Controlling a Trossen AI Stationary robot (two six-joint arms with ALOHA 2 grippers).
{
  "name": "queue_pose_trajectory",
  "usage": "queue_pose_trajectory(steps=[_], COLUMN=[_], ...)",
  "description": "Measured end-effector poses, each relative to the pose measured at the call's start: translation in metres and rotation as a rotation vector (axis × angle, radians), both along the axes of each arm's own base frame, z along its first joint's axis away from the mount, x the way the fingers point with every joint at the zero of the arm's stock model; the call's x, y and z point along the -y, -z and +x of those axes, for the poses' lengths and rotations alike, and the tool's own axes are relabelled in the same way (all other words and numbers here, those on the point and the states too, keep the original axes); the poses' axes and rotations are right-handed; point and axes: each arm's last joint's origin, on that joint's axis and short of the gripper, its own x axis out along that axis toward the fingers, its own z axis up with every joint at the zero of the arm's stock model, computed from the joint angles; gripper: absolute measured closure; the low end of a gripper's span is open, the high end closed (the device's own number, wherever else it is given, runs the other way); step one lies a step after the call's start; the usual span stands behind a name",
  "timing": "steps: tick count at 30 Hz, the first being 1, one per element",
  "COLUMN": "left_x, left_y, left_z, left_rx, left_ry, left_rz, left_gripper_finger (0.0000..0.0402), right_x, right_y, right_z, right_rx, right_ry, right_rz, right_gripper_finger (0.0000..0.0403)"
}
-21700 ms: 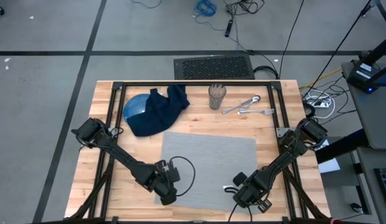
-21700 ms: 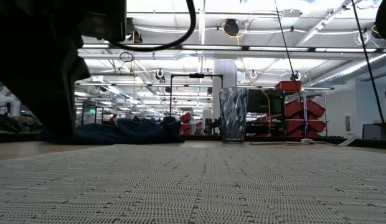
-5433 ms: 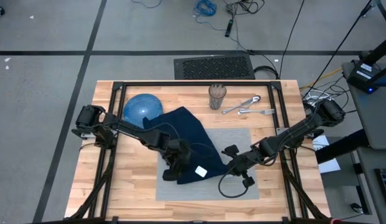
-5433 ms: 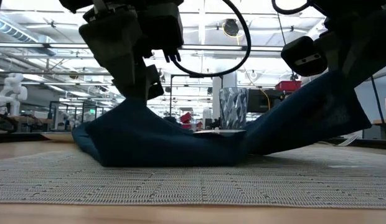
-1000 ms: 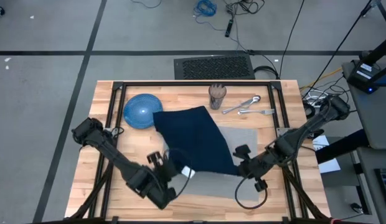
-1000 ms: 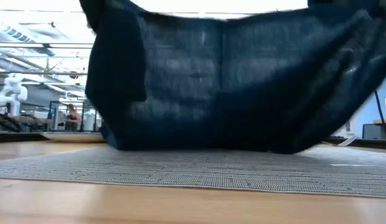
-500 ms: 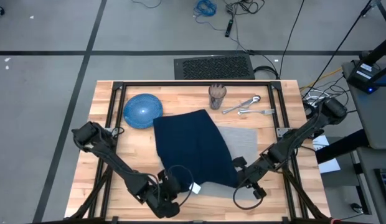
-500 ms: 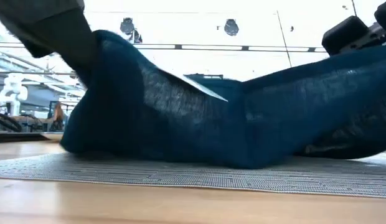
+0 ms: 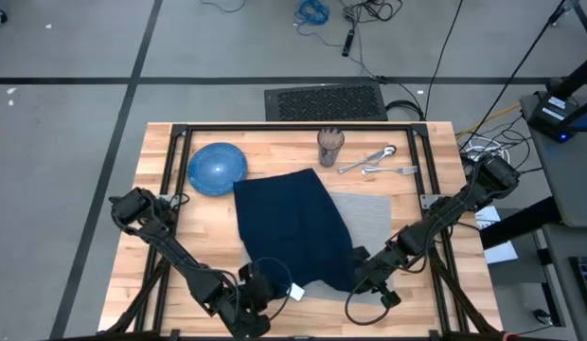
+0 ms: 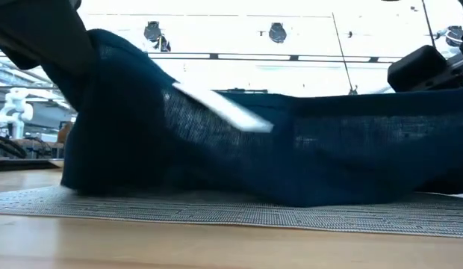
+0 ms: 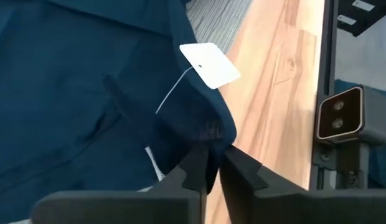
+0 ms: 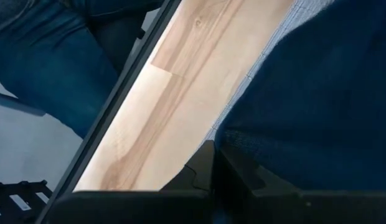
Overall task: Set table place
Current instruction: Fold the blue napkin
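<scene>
A navy blue napkin (image 9: pixel 293 223) lies spread over the grey placemat (image 9: pixel 371 216) on the wooden table (image 9: pixel 170 237). Its far part rests flat, and its near edge is held a little above the mat (image 10: pixel 216 211). My left gripper (image 9: pixel 267 284) is shut on the napkin's near left corner, beside a white tag (image 11: pixel 209 64). My right gripper (image 9: pixel 364 275) is shut on the near right corner. In the low view the napkin (image 10: pixel 254 161) sags between the two holds. My left gripper pinches the napkin's near left corner (image 11: pixel 213 135) between its two fingers, slanting down from the table's near side. The corner is raised and the cloth behind it slopes down onto the placemat. My right gripper pinches the napkin's near right corner at its hem (image 12: pixel 235 140) between its two fingers, slanting down from the far right. The corner hangs just above the placemat's edge (image 12: pixel 268 50), and the rest of the cloth lies on the mat.
A round blue plate (image 9: pixel 216 169) sits at the far left. A glass cup (image 9: pixel 329 146) and cutlery (image 9: pixel 374 161) lie at the far edge. A black frame (image 9: pixel 170 170) runs around the table. A person's blue-trousered legs (image 12: pixel 50 56) stand past the table's edge.
Both grippers have sunk and drawn toward the table's near edge, tipping further down, with the napkin still pinched. The napkin, which hung like a curtain, has come down over the placemat, and its near edge is now low.
</scene>
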Motion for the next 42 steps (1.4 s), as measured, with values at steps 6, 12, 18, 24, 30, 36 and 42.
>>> queue_pose_trajectory(steps=[6,12,18,24,30,36,42], left_x=[-0.005,-0.009,-0.004,0.004,0.014,0.020,0.024], left_y=[0.004,0.008,0.009,0.010,0.010,0.007,-0.005], left_z=[-0.006,-0.012,-0.016,-0.024,-0.034,-0.046,-0.054], left_rx=[-0.072,-0.176,-0.225,-0.273,-0.313,-0.362,-0.394], left_ry=[0.026,0.044,0.094,0.113,0.068,0.041,0.048], left_rz=[0.083,0.099,0.046,-0.027,-0.126,-0.118,-0.052], left_gripper_finger=[0.0319,0.0295,0.0294,0.0294,0.0294,0.0295,0.0295], right_x=[0.000,0.000,0.000,0.000,0.000,0.000,0.000], right_y=[0.000,0.000,0.000,-0.001,-0.001,-0.001,-0.001], right_z=[0.000,0.000,0.000,0.000,0.000,0.000,0.000], right_rx=[0.004,0.003,0.000,0.000,0.000,0.000,0.000], right_ry=[0.000,0.001,0.008,0.010,0.010,0.009,0.007], right_rz=[0.003,0.004,0.006,0.007,0.007,0.006,0.006], right_gripper_finger=[0.0403,0.0403,0.0403,0.0403,0.0403,0.0403,0.0403])
